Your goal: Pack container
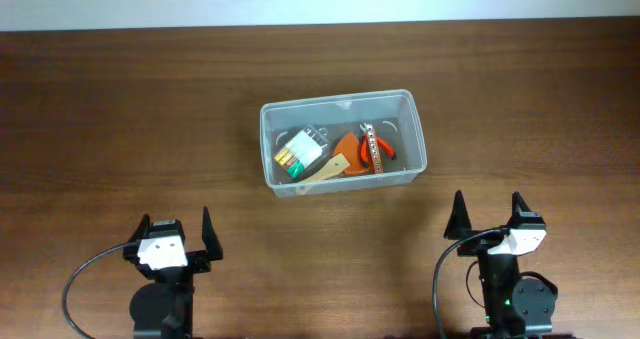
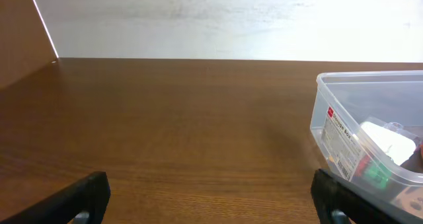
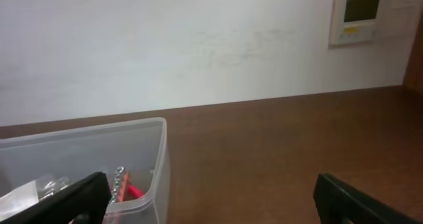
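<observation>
A dark brown wooden table (image 1: 100,109) with fine straight grain runs back to a pale, matte wall. Near the middle of the tabletop, slightly right of centre, sits the container (image 1: 268,149), a clear, colourless plastic tub, rectangular with rounded corners and a raised rim, open at the top. Inside it, at the left, lies a small clear packet (image 1: 298,151) showing green and yellow pieces. Beside that is a flat orange piece (image 1: 347,149), with a pale beige handle (image 1: 318,174) slanting along the front wall. At the right end is a red-handled tool (image 1: 375,149) with a studded metal strip across it. A white and red printed label (image 2: 338,128) shows on the tub's left end wall in the left wrist view. The left gripper (image 1: 176,225) sits near the front edge, well apart from the tub, its two black tapered fingers spread wide and empty. The right gripper (image 1: 488,212) sits front right, nearer the tub but not touching it, its fingers likewise spread wide with nothing between them. A small white wall panel (image 3: 362,16) with a greenish screen hangs on the wall.
</observation>
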`<state>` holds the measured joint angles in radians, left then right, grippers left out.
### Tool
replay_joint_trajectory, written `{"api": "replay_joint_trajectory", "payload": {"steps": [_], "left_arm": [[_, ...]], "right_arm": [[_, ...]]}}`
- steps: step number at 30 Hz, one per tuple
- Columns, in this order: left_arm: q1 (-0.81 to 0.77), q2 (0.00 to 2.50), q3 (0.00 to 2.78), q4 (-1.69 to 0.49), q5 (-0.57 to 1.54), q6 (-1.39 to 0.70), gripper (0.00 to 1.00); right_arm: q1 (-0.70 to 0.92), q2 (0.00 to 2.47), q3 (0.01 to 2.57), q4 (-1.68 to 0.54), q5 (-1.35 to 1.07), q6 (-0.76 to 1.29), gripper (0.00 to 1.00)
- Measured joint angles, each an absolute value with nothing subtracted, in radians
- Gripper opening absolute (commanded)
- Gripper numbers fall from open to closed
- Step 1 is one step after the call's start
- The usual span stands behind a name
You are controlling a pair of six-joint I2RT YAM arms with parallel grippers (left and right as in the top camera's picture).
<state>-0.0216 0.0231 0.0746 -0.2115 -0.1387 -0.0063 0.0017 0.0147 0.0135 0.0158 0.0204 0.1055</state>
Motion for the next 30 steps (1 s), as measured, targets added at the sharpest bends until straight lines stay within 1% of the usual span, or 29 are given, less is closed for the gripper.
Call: {"api": "replay_joint_trajectory", "payload": {"steps": [14, 20, 30], "left_arm": [[-0.021, 0.023, 0.075, -0.212, -0.139, -0.006, 0.99], [-0.022, 0.023, 0.075, -0.212, -0.139, -0.006, 0.99], [-0.022, 0.023, 0.075, -0.212, -0.139, -0.006, 0.99]], "right_arm": [[0.002, 0.015, 0.013, 0.008, 0.017, 0.106, 0.99], [0.002, 0.015, 0.011, -0.073, 0.015, 0.105, 0.99], [0.002, 0.015, 0.011, -0.074, 0.009, 0.106, 0.99]]}}
